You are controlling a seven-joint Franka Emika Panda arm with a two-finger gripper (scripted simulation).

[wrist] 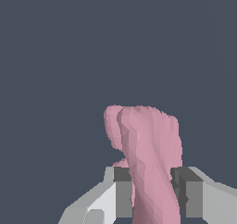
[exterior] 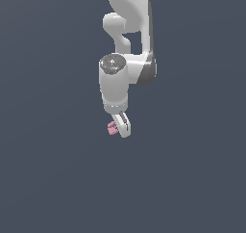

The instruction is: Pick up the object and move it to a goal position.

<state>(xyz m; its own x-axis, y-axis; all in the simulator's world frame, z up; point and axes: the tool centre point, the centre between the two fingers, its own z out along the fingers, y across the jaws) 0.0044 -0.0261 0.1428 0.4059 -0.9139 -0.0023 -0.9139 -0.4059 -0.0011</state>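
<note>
The object (wrist: 148, 149) is a small matte pink lumpy piece with a rounded top. In the wrist view it fills the space between the two grey finger pads (wrist: 122, 195), which press against its sides. My gripper (wrist: 152, 197) is shut on it. In the exterior view the object (exterior: 112, 128) pokes out from the white fingers (exterior: 124, 123) toward the exterior view's left, under the white arm. Part of the object is hidden behind the fingers there. My gripper (exterior: 120, 127) points downward.
A plain dark grey-blue surface (exterior: 192, 179) fills the background in both views. No goal marker or other object shows.
</note>
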